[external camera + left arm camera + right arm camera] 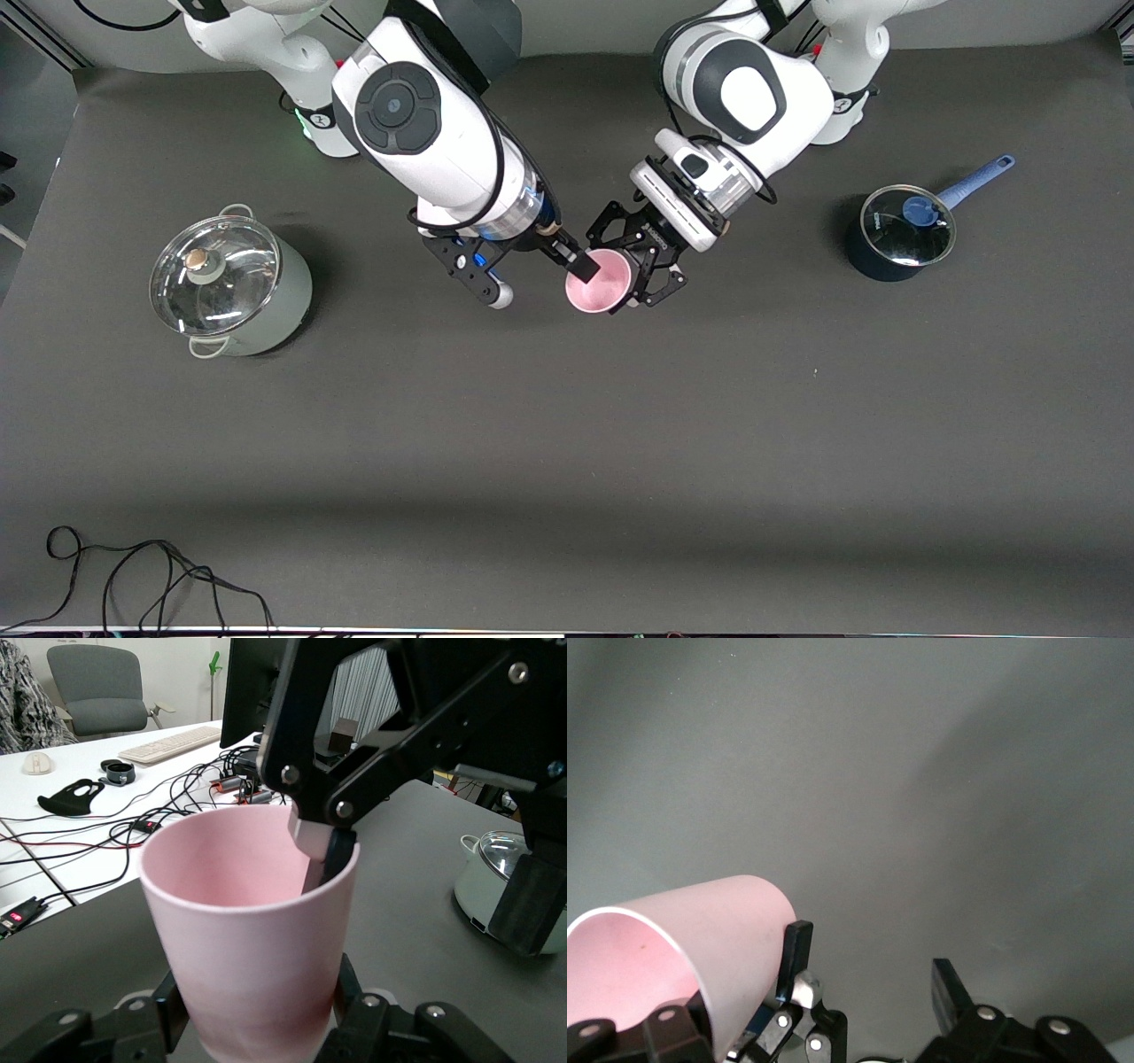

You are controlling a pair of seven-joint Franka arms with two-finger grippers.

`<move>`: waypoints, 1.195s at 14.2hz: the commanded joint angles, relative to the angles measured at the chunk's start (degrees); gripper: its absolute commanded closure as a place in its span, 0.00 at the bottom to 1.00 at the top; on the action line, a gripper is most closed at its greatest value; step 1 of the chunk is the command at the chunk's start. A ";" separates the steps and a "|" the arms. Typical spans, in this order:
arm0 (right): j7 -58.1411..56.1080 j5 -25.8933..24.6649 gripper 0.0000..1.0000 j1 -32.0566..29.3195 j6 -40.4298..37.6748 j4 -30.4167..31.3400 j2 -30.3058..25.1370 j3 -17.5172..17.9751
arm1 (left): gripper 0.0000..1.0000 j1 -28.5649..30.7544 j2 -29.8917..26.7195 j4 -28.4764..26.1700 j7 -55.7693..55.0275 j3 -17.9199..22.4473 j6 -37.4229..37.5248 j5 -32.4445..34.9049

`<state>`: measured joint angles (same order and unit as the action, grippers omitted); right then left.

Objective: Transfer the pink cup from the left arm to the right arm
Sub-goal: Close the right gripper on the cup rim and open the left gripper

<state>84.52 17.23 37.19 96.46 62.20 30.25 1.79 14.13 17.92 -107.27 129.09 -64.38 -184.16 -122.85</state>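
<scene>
Front view shows the handover half made. My left end effector [640, 261] is clamped on the lower body of the pink cup [601, 282] and holds it up off the surface [567, 443], between my two wrists. The cup's long axis runs out of that grip: base seated between the left fingers, open mouth pointing away from the left wrist and tipped up toward the front camera.

My right end effector [540, 280] stands wide apart and grips nothing yet. From it, the cup lies toward the left arm's end. In the left wrist view one right finger [312, 828] appears dipped just inside the rim of the cup [248, 930], while its partner hangs outside, well apart from the cup wall. So the near wall of the cup sits between my right fingers, close against the inner one.

That is what the coming move turns on, I judge. Bringing the right fingers together should pinch this wall across its thickness, square to the cup's axis. Only then should the left grip let go. The right arm is the receiver and already at the rim.
</scene>
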 commanded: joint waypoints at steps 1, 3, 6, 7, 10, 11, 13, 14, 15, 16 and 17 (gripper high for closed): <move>-0.50 1.32 0.31 0.16 -1.37 -2.00 0.95 -0.48 | 0.41 -1.04 -0.52 0.92 -0.42 0.66 -1.12 -0.99; -1.11 1.32 1.00 0.08 -1.10 -2.09 0.87 -0.48 | 0.40 -1.04 -0.52 0.92 -0.42 0.66 -1.12 -0.99; -1.20 1.23 1.00 0.08 -0.84 -2.96 1.04 -0.56 | 0.40 -1.04 -0.52 0.92 -0.42 0.75 -1.12 -0.99; -1.29 1.23 1.00 0.08 -0.75 -2.97 1.04 -0.56 | 0.40 -1.04 -0.52 0.92 -0.42 0.75 -1.12 -0.99; -1.29 1.31 1.00 -0.27 -0.75 -2.97 0.95 -0.56 | 0.34 -1.04 -0.43 1.28 -0.42 0.75 -1.12 -0.99; -1.38 1.32 1.00 -0.45 -0.66 -2.97 1.04 -0.56 | 0.30 -1.04 -0.43 1.28 -0.42 0.75 -1.12 -0.99; -2.43 1.23 1.00 -0.45 -0.66 -2.97 0.95 -0.56 | 0.23 -1.04 -0.43 1.28 -0.42 0.75 -1.12 -0.99; -2.52 1.23 1.00 -0.54 -0.66 -3.05 0.95 -0.56 | 0.18 -1.04 -0.35 1.36 -0.42 0.75 -1.12 -0.99; -2.52 1.23 1.00 -0.62 -0.66 -3.05 0.95 -0.56 | 0.07 -1.04 -0.35 1.36 -0.42 0.75 -1.12 -0.99; -2.52 1.23 1.00 -0.71 -0.66 -3.05 0.95 -0.65 | 0.01 -0.95 -0.35 1.36 -0.42 0.83 -1.12 -0.99; -2.52 1.23 1.00 -0.80 -0.66 -3.05 0.95 -0.65 | 0.01 -0.95 -0.35 1.36 -0.42 0.92 -1.12 -0.99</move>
<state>83.51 17.51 36.66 97.57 60.52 30.73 1.59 13.06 18.05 -106.81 128.91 -63.99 -184.45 -122.86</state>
